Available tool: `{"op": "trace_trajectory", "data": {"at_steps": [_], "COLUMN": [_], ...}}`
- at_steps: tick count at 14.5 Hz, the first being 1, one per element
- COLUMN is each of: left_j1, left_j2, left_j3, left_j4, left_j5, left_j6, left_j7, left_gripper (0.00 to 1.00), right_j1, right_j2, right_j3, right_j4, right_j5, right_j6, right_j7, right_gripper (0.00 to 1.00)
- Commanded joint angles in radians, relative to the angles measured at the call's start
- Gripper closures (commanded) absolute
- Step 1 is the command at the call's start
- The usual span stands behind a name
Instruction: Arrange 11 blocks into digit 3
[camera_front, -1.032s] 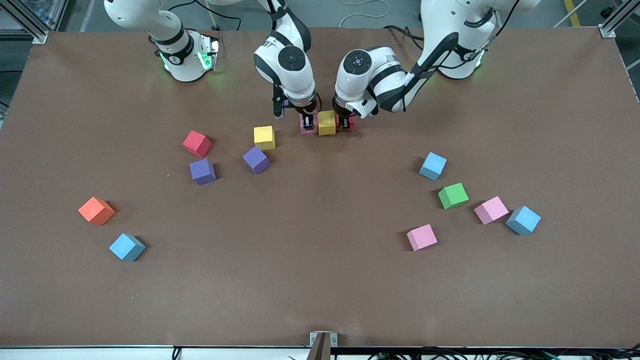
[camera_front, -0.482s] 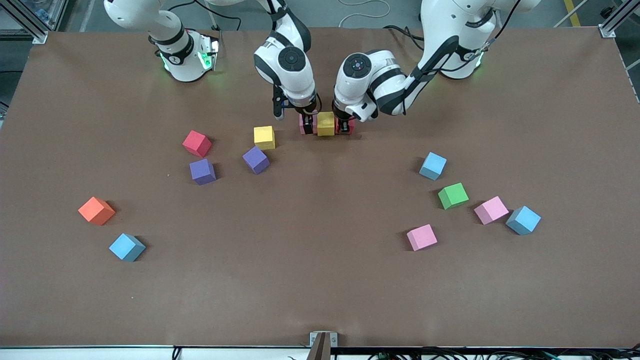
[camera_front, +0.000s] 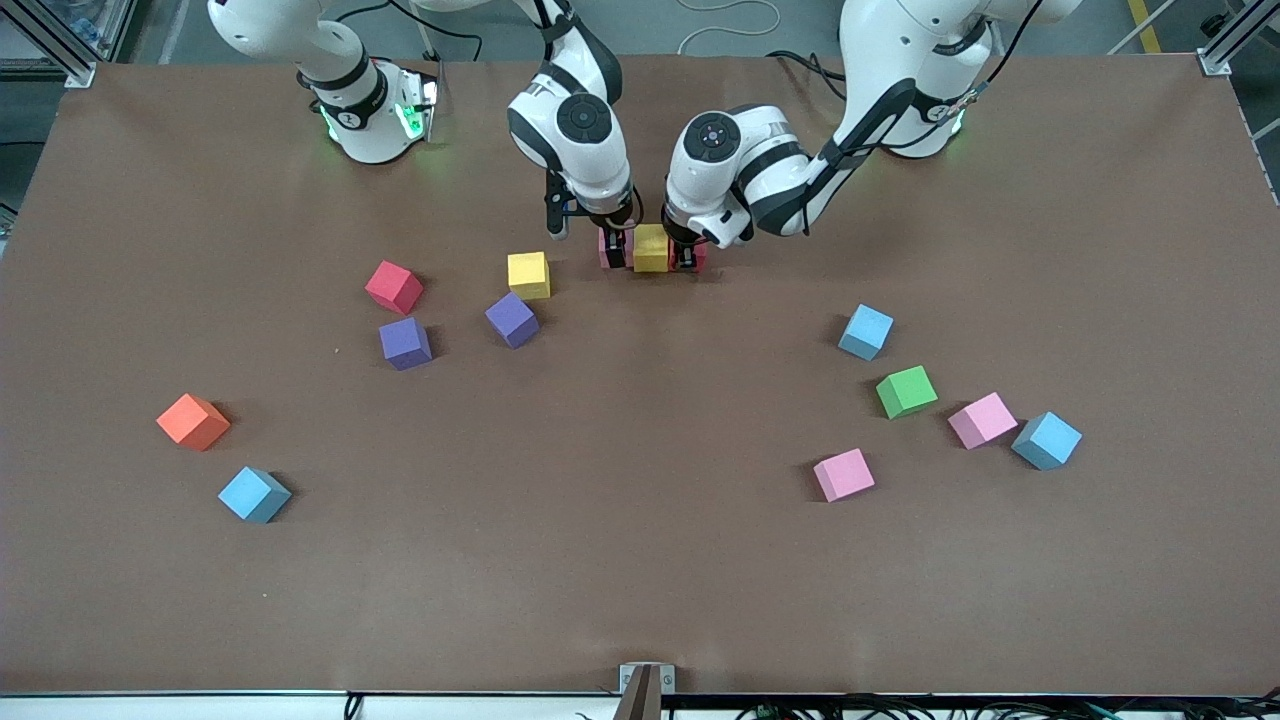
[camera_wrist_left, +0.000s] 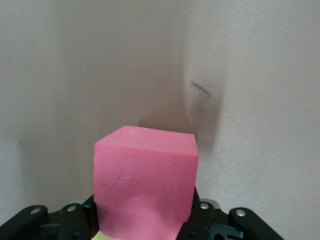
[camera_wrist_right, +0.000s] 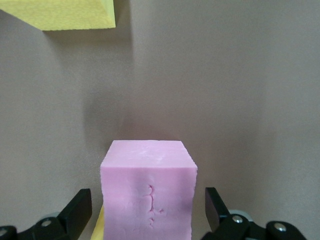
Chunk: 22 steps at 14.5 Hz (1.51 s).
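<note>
Three blocks stand in a short row in front of the arms' bases: a pink block (camera_front: 606, 250), a yellow block (camera_front: 651, 248) and a red block (camera_front: 698, 256). My right gripper (camera_front: 617, 247) (camera_wrist_right: 147, 202) is open around the pink block (camera_wrist_right: 147, 192), with a gap at each finger. My left gripper (camera_front: 688, 252) (camera_wrist_left: 145, 212) is shut on the red block (camera_wrist_left: 145, 180), down at the table beside the yellow one. Loose blocks lie about: yellow (camera_front: 528, 274), red (camera_front: 394, 287), two purple (camera_front: 512, 319) (camera_front: 405, 343), light blue (camera_front: 865, 332), green (camera_front: 907, 391), pink (camera_front: 983, 419) (camera_front: 843, 474).
An orange cube (camera_front: 193, 421) and a blue cube (camera_front: 254, 494) lie toward the right arm's end, nearer the front camera. Another blue cube (camera_front: 1046, 440) sits beside the pink one toward the left arm's end. Bare brown table (camera_front: 640, 480) spreads between the two groups.
My right gripper has opened and let go of the pink block. My left gripper has slid the red block slightly closer to the yellow one.
</note>
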Motion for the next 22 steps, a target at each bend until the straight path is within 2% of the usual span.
{"op": "trace_trajectory", "data": {"at_steps": [1,8,10,11,13,14,15,18,22], "left_j1": [-0.021,-0.015,-0.013,-0.019,-0.021,-0.022,-0.022,-0.036,-0.042], "left_j2": [0.015,0.018,0.018,0.018,0.023,0.023,0.024,0.043,0.025], "left_j3": [-0.001,0.0,0.008,0.02,0.022,0.022,0.022,0.02,0.016], "left_j4": [0.023,0.035,0.037,0.038,0.046,0.052,0.06,0.109,0.107], "left_j5": [0.09,0.09,0.09,0.089,0.09,0.09,0.09,0.09,0.095], "left_j6": [-0.029,-0.035,-0.035,-0.035,-0.036,-0.038,-0.059,-0.122,-0.15], "left_j7": [-0.286,-0.287,-0.289,-0.289,-0.287,-0.287,-0.286,-0.286,-0.275], "left_gripper": [0.7,0.7,0.64,0.6,0.36,0.23,0.0,0.0,0.0], "right_j1": [-0.01,-0.01,-0.01,-0.01,-0.012,-0.02,-0.027,-0.073,-0.162], "right_j2": [-0.008,-0.017,-0.026,-0.044,-0.079,-0.099,-0.116,-0.161,-0.178], "right_j3": [0.005,0.005,0.005,0.005,0.005,0.005,0.005,0.002,-0.001], "right_j4": [-0.001,-0.001,-0.001,-0.003,-0.003,-0.003,-0.003,-0.005,-0.009], "right_j5": [-0.017,-0.036,-0.039,-0.039,-0.039,-0.039,-0.039,-0.045,-0.091], "right_j6": [-0.008,-0.028,-0.05,-0.062,-0.12,-0.134,-0.149,-0.168,-0.179], "right_j7": [0.002,0.001,0.001,0.001,-0.016,-0.017,-0.019,-0.057,-0.187], "right_gripper": [0.0,0.0,0.0,0.0,0.0,0.0,0.0,0.0,0.0]}}
